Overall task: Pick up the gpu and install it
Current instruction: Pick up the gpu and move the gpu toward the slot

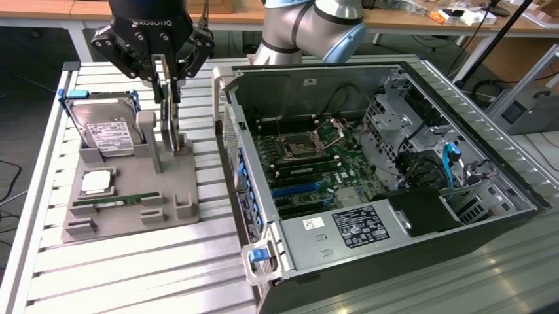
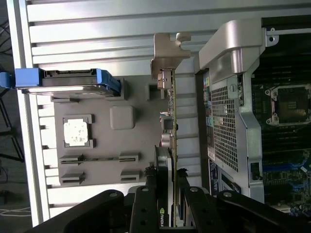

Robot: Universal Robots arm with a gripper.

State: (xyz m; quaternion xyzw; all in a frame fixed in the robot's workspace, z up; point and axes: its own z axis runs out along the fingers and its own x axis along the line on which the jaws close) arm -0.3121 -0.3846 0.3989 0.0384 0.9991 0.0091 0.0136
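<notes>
Gripper (image 1: 171,95) sat clamped on the gpu (image 1: 178,127), directly above it; card stood on edge at the holder's (image 1: 122,219) edge nearest the computer case (image 1: 288,85); long axis along that edge.

Robotics lab: slatted aluminium bench (image 1: 131,275), opened computer case (image 1: 297,82), cluttered wooden worktables (image 1: 35,8) behind.

ROBOTIQ, white lettering, on black hand (image 1: 170,98); NVIDIA logo with green mark on gpu (image 2: 171,126).
</notes>
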